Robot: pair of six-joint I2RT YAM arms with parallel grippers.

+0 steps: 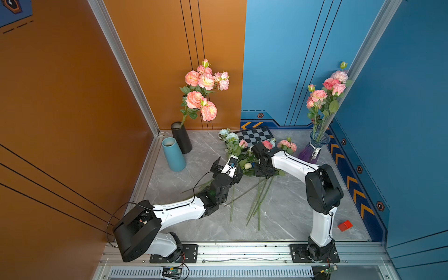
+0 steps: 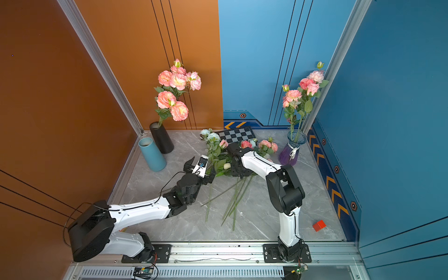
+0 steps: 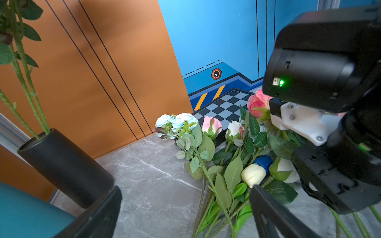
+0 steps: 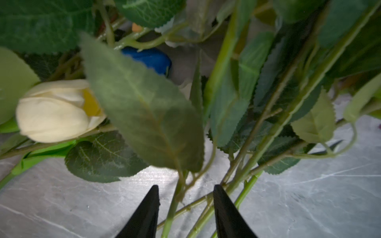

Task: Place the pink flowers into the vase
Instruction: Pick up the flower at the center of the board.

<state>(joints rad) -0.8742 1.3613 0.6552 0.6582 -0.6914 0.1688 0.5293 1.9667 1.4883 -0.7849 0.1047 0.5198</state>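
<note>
Pink flowers (image 1: 287, 145) are being picked: right gripper (image 4: 185, 186), jaws apart, is straddling stems (image 4: 172, 206), needing to close; left gripper (image 3: 185, 188) is hanging wide open.

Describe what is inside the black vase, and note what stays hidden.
Green stems enter the black vase at its mouth, carrying pink flowers above it. The opaque wall hides the stem ends and the bottom, so anything else inside cannot be seen.

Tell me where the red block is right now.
In both top views the red block sits alone on the marble table, near its front right corner, just right of the right arm's base.
</note>
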